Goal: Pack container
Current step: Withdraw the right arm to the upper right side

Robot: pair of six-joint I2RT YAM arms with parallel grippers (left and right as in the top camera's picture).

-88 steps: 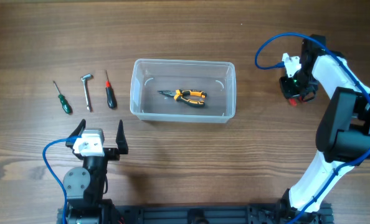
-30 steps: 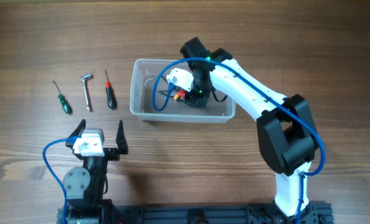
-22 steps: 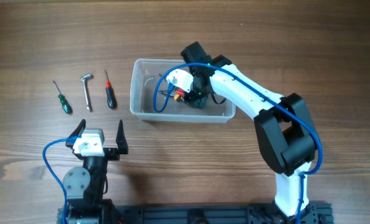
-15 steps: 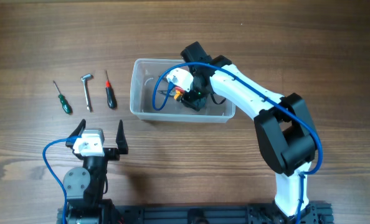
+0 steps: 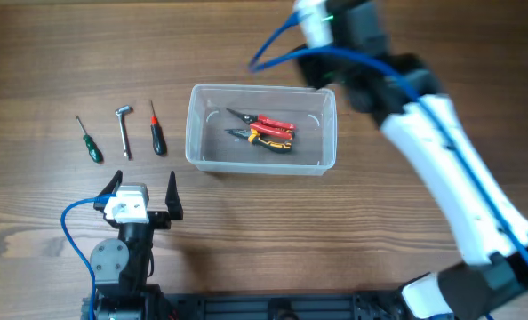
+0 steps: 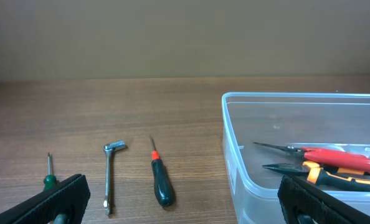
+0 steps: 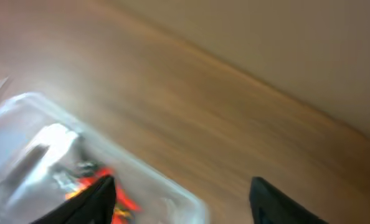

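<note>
The container (image 5: 193,133), a clear plastic tub, stands mid-table. Inside it lie red-handled pliers (image 5: 268,123) and, just in front of them, orange-and-black pliers (image 5: 264,139). My right arm (image 5: 424,116) is raised high above the tub's far right corner. In the blurred right wrist view my right gripper (image 7: 182,205) is open and holds nothing, with the container (image 7: 172,196) below it. My left gripper (image 5: 145,197) rests open near the front left, facing the three tools, the container (image 6: 235,155) off to the right with both pliers (image 6: 337,158) visible inside.
Three tools lie in a row left of the tub: a green screwdriver (image 5: 89,140), an L-shaped wrench (image 5: 124,129) and a black-handled screwdriver (image 5: 156,132). The left wrist view shows the same black-handled screwdriver (image 6: 161,185) ahead of the open fingers.
My right gripper was down inside the tub, shut on the red pliers. It has opened, left them beside the orange pair and risen up and back. The left arm stayed still.
</note>
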